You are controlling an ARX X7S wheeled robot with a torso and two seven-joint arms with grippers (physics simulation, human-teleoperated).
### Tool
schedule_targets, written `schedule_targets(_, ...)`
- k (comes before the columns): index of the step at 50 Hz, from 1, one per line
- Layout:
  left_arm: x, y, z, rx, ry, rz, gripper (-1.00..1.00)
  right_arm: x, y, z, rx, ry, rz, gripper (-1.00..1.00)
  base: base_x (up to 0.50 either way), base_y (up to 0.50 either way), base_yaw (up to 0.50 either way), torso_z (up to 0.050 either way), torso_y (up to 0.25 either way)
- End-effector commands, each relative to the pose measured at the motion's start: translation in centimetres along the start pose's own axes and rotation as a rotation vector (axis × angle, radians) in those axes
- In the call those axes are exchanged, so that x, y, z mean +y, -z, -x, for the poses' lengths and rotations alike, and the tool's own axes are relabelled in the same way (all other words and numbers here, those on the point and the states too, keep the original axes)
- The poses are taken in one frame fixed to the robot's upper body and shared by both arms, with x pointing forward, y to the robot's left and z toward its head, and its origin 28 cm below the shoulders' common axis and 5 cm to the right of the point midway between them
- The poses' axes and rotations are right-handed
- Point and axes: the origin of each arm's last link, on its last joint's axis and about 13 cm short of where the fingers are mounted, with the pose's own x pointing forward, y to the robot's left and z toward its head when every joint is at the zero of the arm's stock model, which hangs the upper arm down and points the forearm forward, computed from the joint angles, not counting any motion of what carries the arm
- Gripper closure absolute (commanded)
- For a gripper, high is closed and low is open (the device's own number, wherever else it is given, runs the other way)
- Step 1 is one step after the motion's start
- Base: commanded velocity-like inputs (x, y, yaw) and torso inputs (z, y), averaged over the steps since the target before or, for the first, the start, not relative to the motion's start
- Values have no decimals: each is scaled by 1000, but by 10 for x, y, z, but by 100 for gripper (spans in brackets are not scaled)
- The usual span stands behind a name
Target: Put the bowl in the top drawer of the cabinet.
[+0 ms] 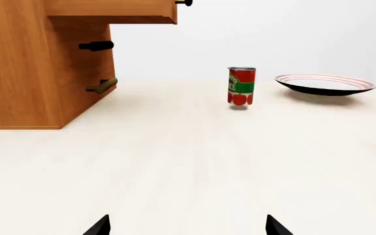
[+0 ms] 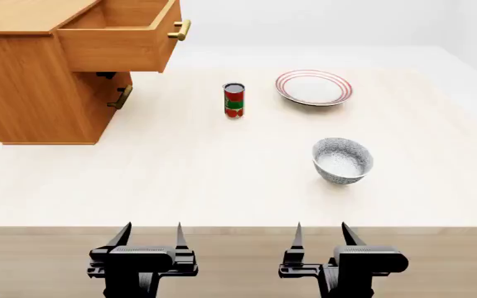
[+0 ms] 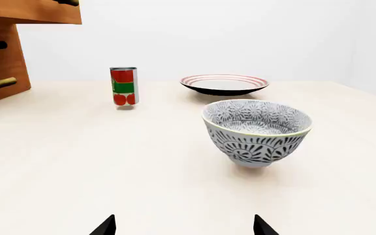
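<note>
**Both grippers at the table's near edge; bowl on the table, top drawer open**

Nearest the robot, the left gripper (image 2: 149, 238) and right gripper (image 2: 320, 236) hang side by side just off the near edge of the table (image 2: 181, 186); each has its fingers spread apart with nothing between them, and neither touches any object; in the left wrist view only two dark fingertips (image 1: 100, 226) show, over bare tabletop.

Beyond the right gripper, on the table, stands the bowl (image 2: 343, 160), upright and empty, patterned blue-grey inside and out; it is well apart from the gripper and from the cabinet; in the right wrist view it (image 3: 257, 131) stands ahead and to the right, beyond the right fingertip.

Farther back than the bowl, toward the cabinet side, stands a red and green can (image 2: 234, 100), upright; the plate (image 2: 314, 87), white with red rim rings, lies beside the can on the side away from the cabinet, behind the bowl.

Farthest, at the table's far left corner, stands the cabinet (image 2: 35, 87); its top drawer (image 2: 122, 37) is pulled out, overhanging the table, its inside seemingly empty, brass handle (image 2: 181, 29) on the front; the lower drawer (image 2: 110, 93) below looks closed, its own handle facing the can.
</note>
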Motion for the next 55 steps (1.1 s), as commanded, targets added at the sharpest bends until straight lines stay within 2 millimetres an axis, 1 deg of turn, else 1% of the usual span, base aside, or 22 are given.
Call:
schedule_targets(1,0,0,0,1,0,0,-100,1,0,-1,3,-1,-1,-100,0,0,0,0,0)
schedule_targets(6,0,0,-1,5,1,0,-100,0,1,1,9,-7,-3,-100,0,0,0,0,0)
schedule_targets(10,0,0,-1,7,2,-2,-100,2,0,-5,12,-9,-3,-100,0,200,0,0,0)
schedule_targets(15,-1,0,-1,10,2,-2,-100,5,0,-12,14,-9,-3,-100,0,395,0,0,0)
schedule_targets(21,0,0,0,11,3,-3,-100,7,0,-16,16,-9,-3,-100,0,435,0,0,0)
schedule_targets(39,0,0,-2,13,4,-1,-100,7,-1,-17,18,-10,-6,-100,0,435,0,0,0)
schedule_targets(55,0,0,-1,14,4,-1,-100,6,-1,-14,19,-11,-7,-100,0,434,0,0,0)
